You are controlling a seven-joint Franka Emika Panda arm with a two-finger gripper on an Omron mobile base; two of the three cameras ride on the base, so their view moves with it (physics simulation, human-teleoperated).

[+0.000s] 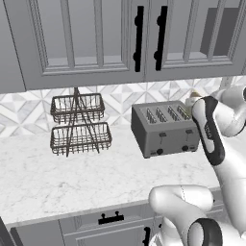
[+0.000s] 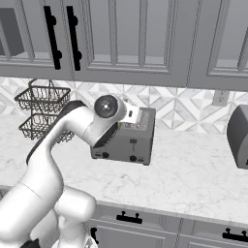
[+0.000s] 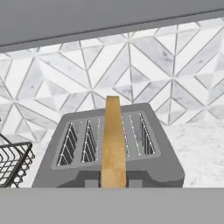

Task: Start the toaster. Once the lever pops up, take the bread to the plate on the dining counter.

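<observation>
The grey four-slot toaster (image 1: 163, 129) (image 2: 128, 143) (image 3: 162, 162) stands on the wall counter against the tiled backsplash. In the hand view the tan bread (image 3: 113, 144) shows edge-on, raised above the slots, with its lower end between my two finger tips. My gripper (image 3: 113, 183) is shut on it. From the left base view, my gripper (image 1: 194, 103) hangs over the toaster's right end, and a bit of the bread (image 1: 194, 97) peeks out there. My gripper (image 2: 138, 118) sits just over the toaster top in the right base view. The plate and the dining counter are out of view.
A two-tier wire basket rack (image 1: 79, 125) (image 2: 41, 111) (image 3: 13, 164) stands left of the toaster. Grey upper cabinets (image 1: 96, 38) hang low over the counter. Another grey appliance (image 2: 240, 135) sits at the far right, below a wall outlet (image 2: 220, 97).
</observation>
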